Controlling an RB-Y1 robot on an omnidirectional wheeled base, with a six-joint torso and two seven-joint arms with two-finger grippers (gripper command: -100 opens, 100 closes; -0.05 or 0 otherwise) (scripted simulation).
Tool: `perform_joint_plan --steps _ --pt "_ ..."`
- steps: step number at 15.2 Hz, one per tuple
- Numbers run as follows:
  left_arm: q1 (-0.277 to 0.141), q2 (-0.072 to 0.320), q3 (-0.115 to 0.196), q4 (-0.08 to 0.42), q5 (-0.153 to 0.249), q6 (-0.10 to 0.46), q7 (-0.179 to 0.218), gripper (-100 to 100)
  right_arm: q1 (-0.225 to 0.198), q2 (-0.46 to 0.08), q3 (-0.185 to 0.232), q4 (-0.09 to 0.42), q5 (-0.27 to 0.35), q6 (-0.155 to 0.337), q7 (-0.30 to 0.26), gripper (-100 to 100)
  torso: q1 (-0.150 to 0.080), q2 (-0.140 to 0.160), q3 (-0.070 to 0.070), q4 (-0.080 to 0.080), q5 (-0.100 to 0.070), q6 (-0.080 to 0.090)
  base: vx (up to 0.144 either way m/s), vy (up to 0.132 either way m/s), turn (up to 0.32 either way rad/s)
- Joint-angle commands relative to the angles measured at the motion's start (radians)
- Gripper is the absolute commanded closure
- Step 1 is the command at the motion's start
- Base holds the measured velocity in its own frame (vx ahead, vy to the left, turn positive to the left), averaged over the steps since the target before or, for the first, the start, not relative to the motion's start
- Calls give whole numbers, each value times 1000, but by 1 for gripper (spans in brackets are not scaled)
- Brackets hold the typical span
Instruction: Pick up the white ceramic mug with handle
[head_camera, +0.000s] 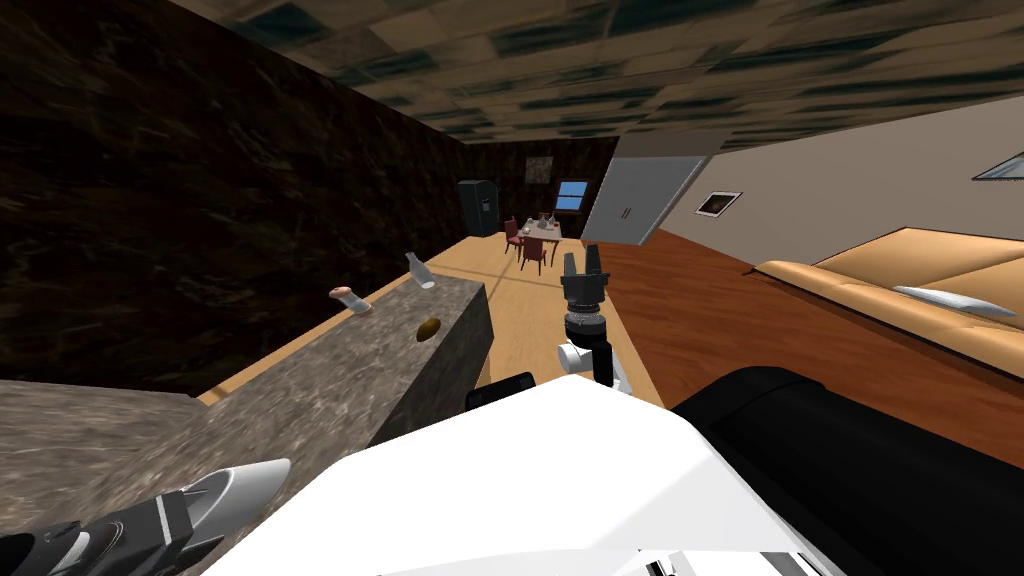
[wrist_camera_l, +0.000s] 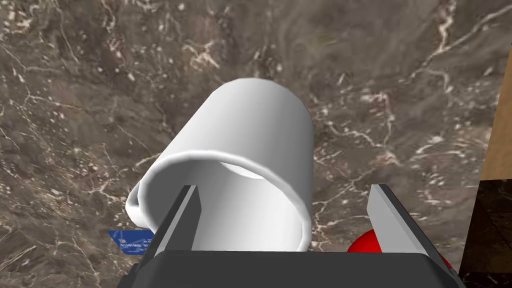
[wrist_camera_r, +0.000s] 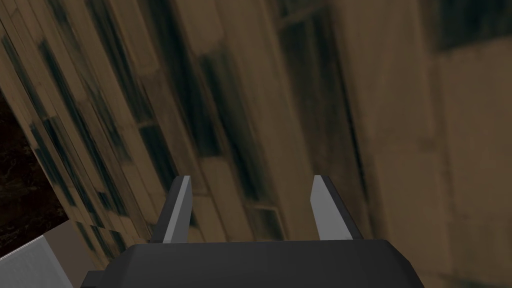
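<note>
A: Left wrist view — where's the white mug (wrist_camera_l: 260, 130)?
B: At the left pincer (wrist_camera_l: 284, 187), over the marbled worktop (wrist_camera_l: 400, 75), mouth toward it. Pincer wide open — one finger (wrist_camera_l: 182, 220) inside the rim, the other outside, clear of the wall. Nothing gripped.
A: Right pincer (head_camera: 582, 262)?
B: Raised ahead, open, empty.

No words, numbers or brands can be read. The closest thing to writing is on a blue card (wrist_camera_l: 129, 242) that lies flat on the marbled surface (wrist_camera_l: 400, 75), just beside the mug (wrist_camera_l: 260, 130). It carries short rows of pale marks, too small to make out as letters or digits. A framed picture (head_camera: 718, 203) hangs on the far wall, and its contents are too small to read.
</note>
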Motion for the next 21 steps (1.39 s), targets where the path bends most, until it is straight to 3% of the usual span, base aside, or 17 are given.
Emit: perform_joint_plan --steps 1,7,13,14,15,19,21 --pt "1 7 12 8 11 50 4 -100 0 0 0 0 0 0 0 0 0 0 0 0 0 0 17 21 -91" --pt "1 15 25 16 24 144 10 -100 0 0 0 0 0 0 0 0 -1 2 1 0 0 0 -4 10 -35" --pt "-10 -6 -25 88 -24 53 -19 -100 0 0 0 0 0 0 0 0 -2 2 1 0 0 0 -11 -5 -19" --pt "-5 -2 -12 71 -13 73 -12 -100 0 0 0 0 0 0 0 0 -2 2 1 0 0 0 -10 -4 -5" --pt "-5 -2 -13 75 -14 67 -15 100 0 0 0 0 0 0 0 0 -2 2 1 0 0 0 0 0 0" --pt "-6 -3 -12 76 -10 70 -15 100 0 0 0 0 0 0 0 0 -2 1 0 -1 1 0 0 1 4" --pt "-3 8 8 39 8 106 0 100 0 0 0 0 0 0 0 0 -2 0 0 -1 1 0 10 2 31"
